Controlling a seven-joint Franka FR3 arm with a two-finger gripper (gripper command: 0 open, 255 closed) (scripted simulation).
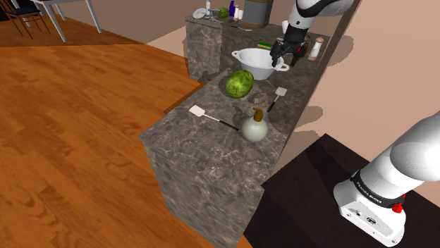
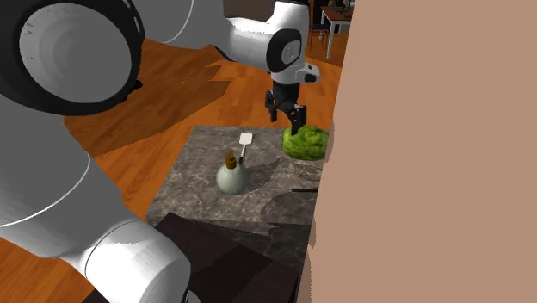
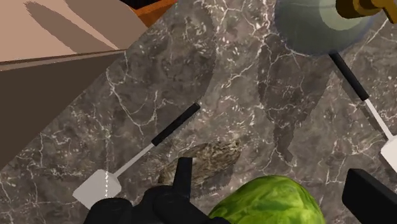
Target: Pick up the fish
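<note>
Wrist view: approach step, end effector [image 3: 270,172] released, clear of the fish [image 3: 208,156] (mottled, beside the green vegetable [image 3: 275,202]). Next move should centre over it, descend, close.

1 black finger [image 3: 183,178] covers part of the mottled fish [image 3: 216,154] in the wrist view. In the second exterior view a beige wall [image 2: 430,129] hides part of the counter [image 2: 198,185].

Mottled brown fish [image 3: 208,156] lying flat on counter [image 3: 254,95].
</note>
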